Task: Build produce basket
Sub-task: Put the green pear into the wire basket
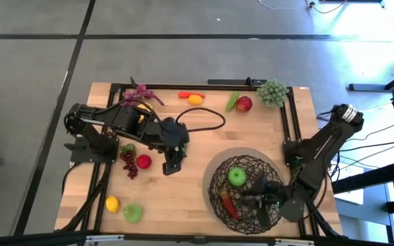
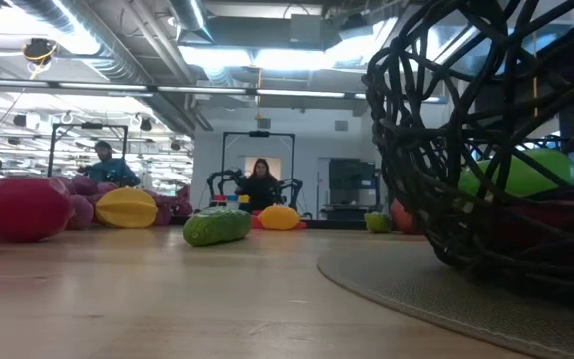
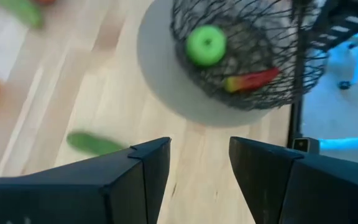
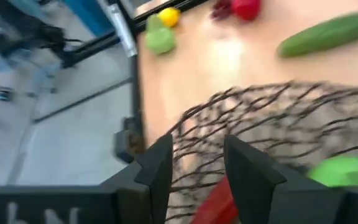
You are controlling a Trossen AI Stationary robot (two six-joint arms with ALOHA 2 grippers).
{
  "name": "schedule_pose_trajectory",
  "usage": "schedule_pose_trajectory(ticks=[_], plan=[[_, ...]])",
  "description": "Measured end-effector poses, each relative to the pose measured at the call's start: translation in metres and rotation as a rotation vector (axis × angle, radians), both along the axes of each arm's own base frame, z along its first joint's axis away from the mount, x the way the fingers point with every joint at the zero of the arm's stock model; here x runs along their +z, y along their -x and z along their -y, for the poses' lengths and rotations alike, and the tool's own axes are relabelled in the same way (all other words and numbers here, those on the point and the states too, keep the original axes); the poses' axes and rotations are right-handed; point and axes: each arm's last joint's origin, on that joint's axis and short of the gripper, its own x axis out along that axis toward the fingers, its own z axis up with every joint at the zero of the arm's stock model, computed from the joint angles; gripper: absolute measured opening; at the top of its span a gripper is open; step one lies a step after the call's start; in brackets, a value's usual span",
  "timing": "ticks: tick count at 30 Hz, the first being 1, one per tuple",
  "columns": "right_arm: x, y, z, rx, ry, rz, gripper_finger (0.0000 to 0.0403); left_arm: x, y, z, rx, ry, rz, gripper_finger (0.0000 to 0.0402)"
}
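Note:
The dark woven basket [image 1: 246,193] stands on a round grey mat [image 1: 246,152] at the near right and holds a green apple [image 1: 237,178] and a red chili [image 1: 229,206]. My right gripper [image 4: 199,165] is open just over the basket's rim, and the chili [image 4: 219,202] shows beyond its fingers. My left gripper [image 3: 199,162] is open and empty above the table's middle [image 1: 172,166]. A green cucumber [image 3: 93,144] lies on the wood close by it. In the high view the left arm hides the cucumber.
Red grapes [image 1: 128,164] and a red apple [image 1: 143,162] lie to the left. A lemon [image 1: 112,203] and a green pear [image 1: 133,212] lie near left. Purple grapes [image 1: 140,93], a lemon [image 1: 195,100], a red apple [image 1: 244,104] and a green bunch [image 1: 273,92] line the far edge.

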Motion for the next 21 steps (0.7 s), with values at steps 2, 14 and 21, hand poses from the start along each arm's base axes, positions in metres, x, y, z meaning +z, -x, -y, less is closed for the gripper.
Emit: schedule_pose_trajectory(ticks=[2,14,21], plan=[[0.014,0.000,0.004,-0.021,0.056,-0.033,0.0136,-0.002,0.003,0.001,0.043,0.017,-0.035,0.0156],[0.084,-0.008,0.036,-0.026,0.166,-0.179,0.0136,-0.023,0.029,0.014,0.289,0.123,-0.304,0.0156],[0.107,-0.023,0.052,0.080,0.232,-0.174,0.0136,-0.042,0.050,0.021,0.381,0.200,-0.408,0.0156]])
